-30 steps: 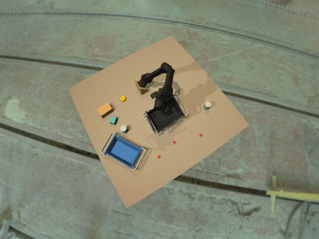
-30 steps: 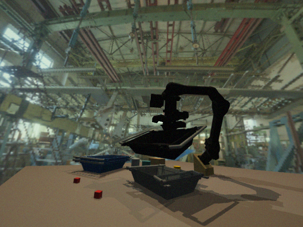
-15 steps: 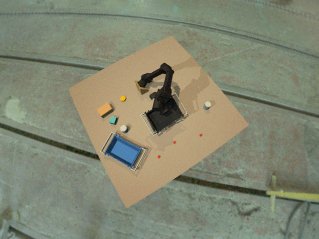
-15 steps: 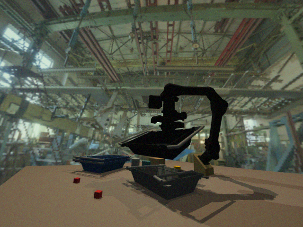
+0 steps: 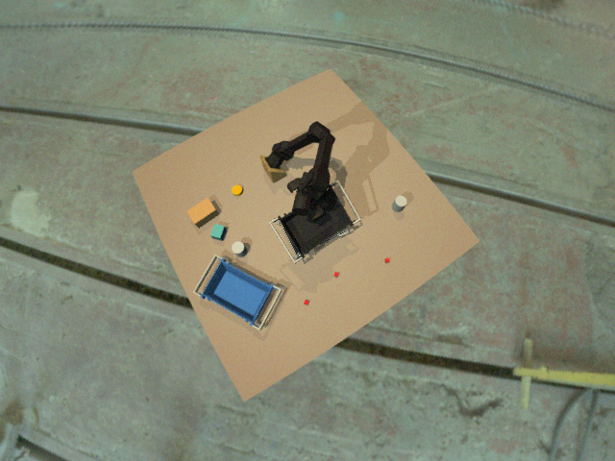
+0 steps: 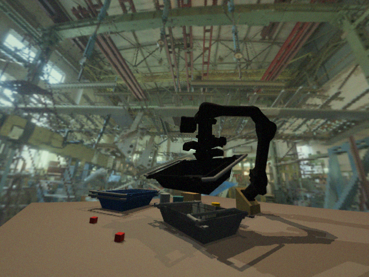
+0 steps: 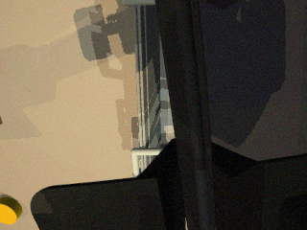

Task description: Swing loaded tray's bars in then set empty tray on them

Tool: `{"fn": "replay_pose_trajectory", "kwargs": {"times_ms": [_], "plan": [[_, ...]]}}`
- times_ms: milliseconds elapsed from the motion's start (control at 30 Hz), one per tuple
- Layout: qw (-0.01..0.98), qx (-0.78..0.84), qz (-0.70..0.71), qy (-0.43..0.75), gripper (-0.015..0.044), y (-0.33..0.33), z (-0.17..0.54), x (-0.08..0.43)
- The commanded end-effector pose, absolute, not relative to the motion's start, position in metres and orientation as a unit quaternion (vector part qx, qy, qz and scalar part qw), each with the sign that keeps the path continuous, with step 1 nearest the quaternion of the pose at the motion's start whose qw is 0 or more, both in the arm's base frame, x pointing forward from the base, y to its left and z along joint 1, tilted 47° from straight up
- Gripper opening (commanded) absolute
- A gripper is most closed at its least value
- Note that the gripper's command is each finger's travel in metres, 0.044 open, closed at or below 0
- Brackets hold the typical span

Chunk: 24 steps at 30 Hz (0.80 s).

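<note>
My gripper is shut on a wall of the black empty tray and holds it in the air. That tray is tilted in the exterior view, and its own wire bars stick out past its ends. The dark grey loaded tray stands on the table below it, apart from it. Its near bar and far bar appear swung in across its top. The held tray hides most of the loaded tray in the top view; its blocks cannot be made out.
A blue tray with bars out stands at the lower left. Red cubes lie on the table. Also there: white cylinders, an orange box, a teal cube and a yellow disc.
</note>
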<state>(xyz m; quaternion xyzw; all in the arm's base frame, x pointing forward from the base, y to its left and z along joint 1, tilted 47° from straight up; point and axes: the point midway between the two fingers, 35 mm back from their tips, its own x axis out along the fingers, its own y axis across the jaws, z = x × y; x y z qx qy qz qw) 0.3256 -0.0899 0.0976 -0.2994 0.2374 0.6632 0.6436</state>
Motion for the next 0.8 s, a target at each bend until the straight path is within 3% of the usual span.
{"fn": "replay_pose_trajectory", "kwargs": {"times_ms": [0, 767], "plan": [[0.652, -0.297, 0.656, 0.240, 0.0000, -0.090, 0.096, 0.327], [0.660, -0.256, 0.654, 0.267, 0.0000, -0.060, 0.067, 0.328]]}}
